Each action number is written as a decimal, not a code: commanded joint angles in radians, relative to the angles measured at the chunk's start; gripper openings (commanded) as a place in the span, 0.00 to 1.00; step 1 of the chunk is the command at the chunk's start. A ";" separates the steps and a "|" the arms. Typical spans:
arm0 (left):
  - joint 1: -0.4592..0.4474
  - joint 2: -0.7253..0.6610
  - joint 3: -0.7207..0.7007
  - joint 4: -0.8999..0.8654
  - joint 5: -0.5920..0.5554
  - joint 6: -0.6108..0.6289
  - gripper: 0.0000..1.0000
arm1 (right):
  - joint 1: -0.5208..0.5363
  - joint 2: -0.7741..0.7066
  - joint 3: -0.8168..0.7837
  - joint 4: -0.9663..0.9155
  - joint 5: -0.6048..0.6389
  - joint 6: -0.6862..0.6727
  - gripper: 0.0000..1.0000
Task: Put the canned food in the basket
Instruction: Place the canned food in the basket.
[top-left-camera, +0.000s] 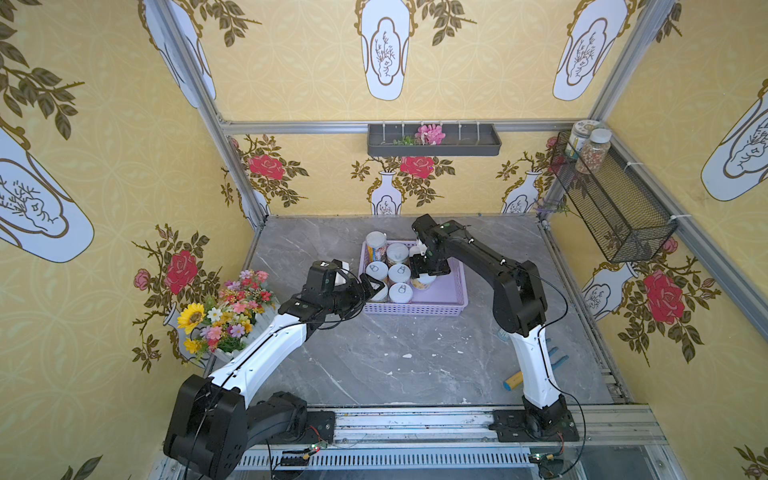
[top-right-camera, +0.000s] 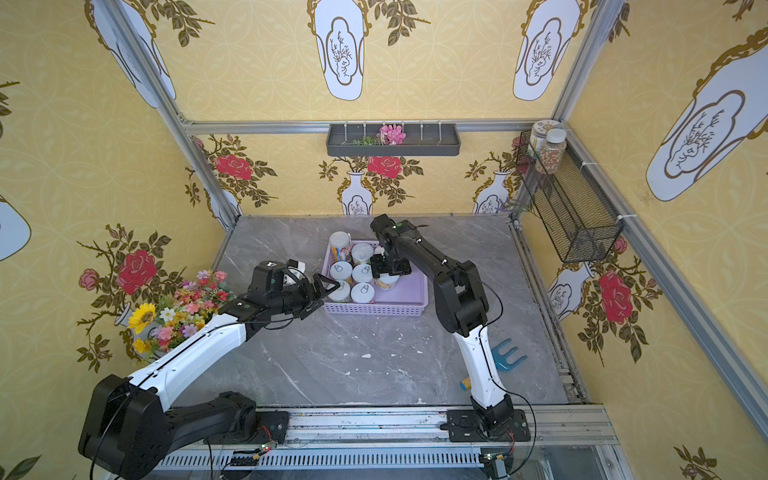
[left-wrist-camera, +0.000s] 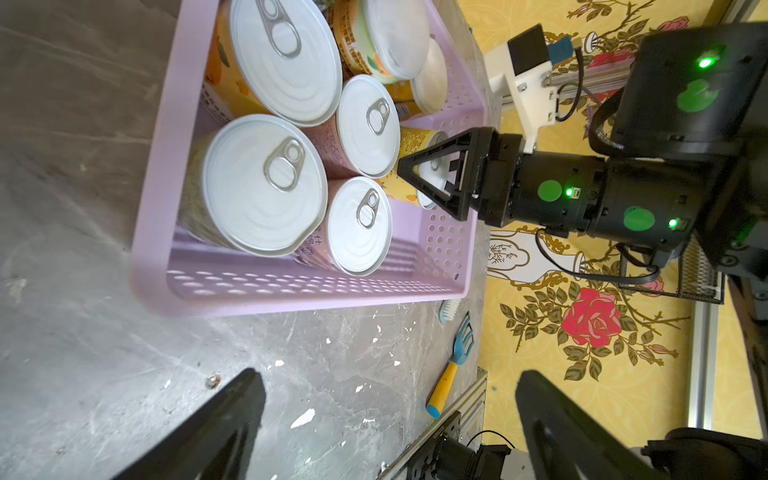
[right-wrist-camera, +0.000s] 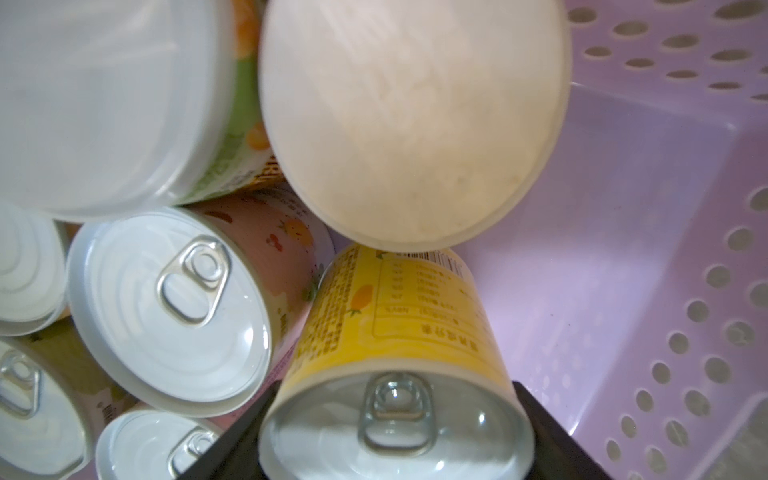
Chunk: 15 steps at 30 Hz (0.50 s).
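Placing step: right gripper clamps yellow can inside basket, mid-frame; release seems due. Left gripper gapes empty.

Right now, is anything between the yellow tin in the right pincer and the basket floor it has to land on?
Nothing visible. The right pincer grips the yellow-labelled pull-ring tin already inside the perforated lavender plastic basket, with bare floor beside it. The pink-labelled tin and the cream-lidded tin crowd close on one side.
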 joint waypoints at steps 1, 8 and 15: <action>0.011 0.028 0.024 0.016 0.016 0.033 1.00 | 0.001 0.009 0.010 0.029 -0.015 -0.011 0.71; 0.018 0.067 0.054 0.038 0.025 0.037 1.00 | 0.001 0.031 0.023 0.036 -0.029 -0.014 0.74; 0.019 0.065 0.038 0.045 0.027 0.034 1.00 | 0.004 0.043 0.029 0.046 -0.052 -0.017 0.85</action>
